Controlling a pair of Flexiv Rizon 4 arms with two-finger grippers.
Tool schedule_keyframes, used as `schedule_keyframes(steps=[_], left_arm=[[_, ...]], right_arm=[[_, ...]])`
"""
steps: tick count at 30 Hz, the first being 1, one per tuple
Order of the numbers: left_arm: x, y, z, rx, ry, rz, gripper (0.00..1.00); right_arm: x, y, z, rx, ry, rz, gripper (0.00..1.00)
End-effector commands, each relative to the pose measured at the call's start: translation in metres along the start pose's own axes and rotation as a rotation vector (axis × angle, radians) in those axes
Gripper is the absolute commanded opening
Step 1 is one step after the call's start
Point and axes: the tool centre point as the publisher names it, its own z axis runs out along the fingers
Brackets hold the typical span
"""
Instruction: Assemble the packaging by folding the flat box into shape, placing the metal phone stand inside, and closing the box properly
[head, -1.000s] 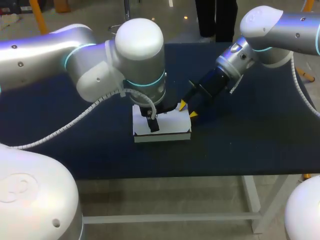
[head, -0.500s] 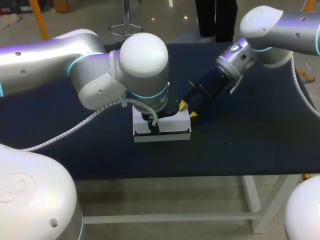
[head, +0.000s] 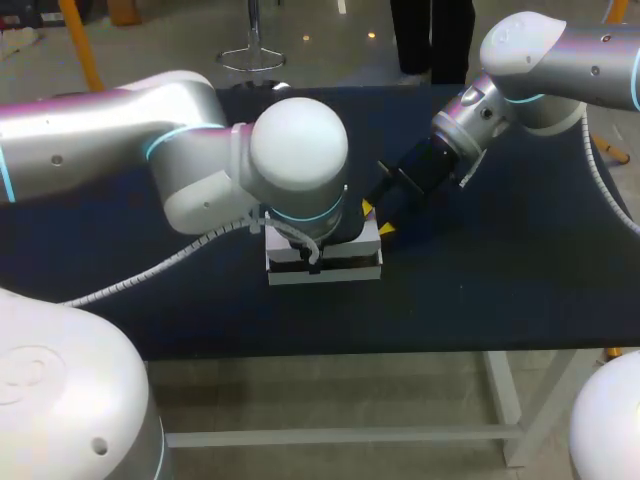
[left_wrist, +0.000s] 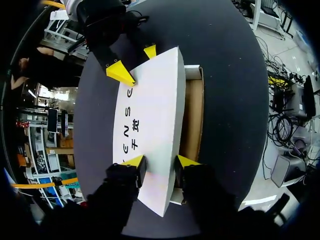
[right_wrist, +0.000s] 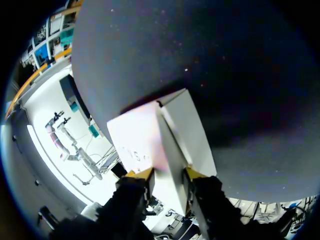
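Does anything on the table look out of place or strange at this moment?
Yes. The box is not closed: its white lid stands lifted along one side, so the brown inside shows beside it. The left gripper holds the lid's near end. No spill or damage is visible.

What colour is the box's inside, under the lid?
The box interior is plain brown cardboard; its lid is white. Left wrist view shows it best.

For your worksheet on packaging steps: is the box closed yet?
Not fully: the box shows its brown inside beside the lid, held by the left gripper.
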Motion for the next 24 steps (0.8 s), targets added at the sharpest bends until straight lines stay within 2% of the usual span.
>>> schedule_keyframes(steps=[1,10,13,24], left_arm=[[0.0039,-0.0023,0.0012,-0.008,-0.016,-0.002,0.40],[0.0062,-0.0015,0.0036,-0.017,-0.036,-0.001,0.41],[0.0066,-0.0011,0.0036,-0.017,-0.039,-0.002,0.41],[0.0105,0.0009,0.0061,-0.024,-0.040,-0.001,0.42]], right_arm=[[-0.0001,0.0000,0.0007,0.000,0.000,0.000,0.41],[-0.0001,0.0000,0.0007,0.000,0.000,0.000,0.41],[-0.0002,-0.0002,0.0007,-0.001,0.000,-0.001,0.38],[-0.0044,-0.0031,-0.0007,-0.011,0.000,0.001,0.40]])
